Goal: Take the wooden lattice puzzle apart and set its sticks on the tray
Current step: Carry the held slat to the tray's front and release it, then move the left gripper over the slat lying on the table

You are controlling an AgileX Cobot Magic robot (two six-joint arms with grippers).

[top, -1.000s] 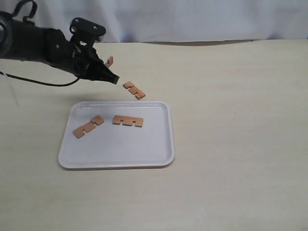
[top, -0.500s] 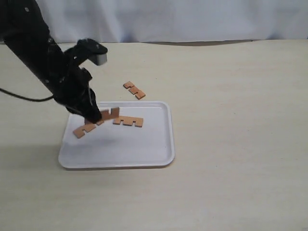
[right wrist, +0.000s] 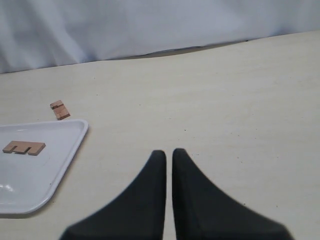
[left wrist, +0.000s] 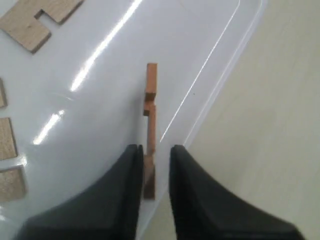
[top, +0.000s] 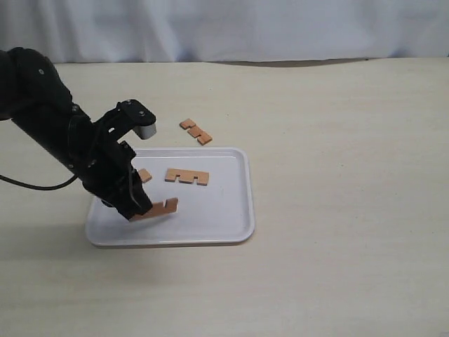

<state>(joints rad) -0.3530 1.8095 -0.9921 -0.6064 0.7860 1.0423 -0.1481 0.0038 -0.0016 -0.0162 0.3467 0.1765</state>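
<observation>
No assembled lattice shows, only separate sticks. My left gripper (top: 145,210) is low over the near left part of the white tray (top: 217,217). A stick (top: 164,207) stands on edge between its fingers. In the left wrist view this stick (left wrist: 150,100) rests against one finger, with a gap to the other, so the left gripper (left wrist: 154,148) is open. A second stick (top: 186,177) lies flat on the tray. A third stick (top: 144,175) is half hidden by the arm. The fourth stick (top: 196,131) lies on the table behind the tray. My right gripper (right wrist: 169,151) is shut and empty.
The tray's rim (left wrist: 220,85) runs close beside the standing stick, with bare table beyond it. The right wrist view shows the tray's corner (right wrist: 75,135) far from the right gripper. A white curtain (top: 245,28) closes the back.
My left arm carried a stick from behind the tray down onto its near left part. Its fingers have parted from the stick.
</observation>
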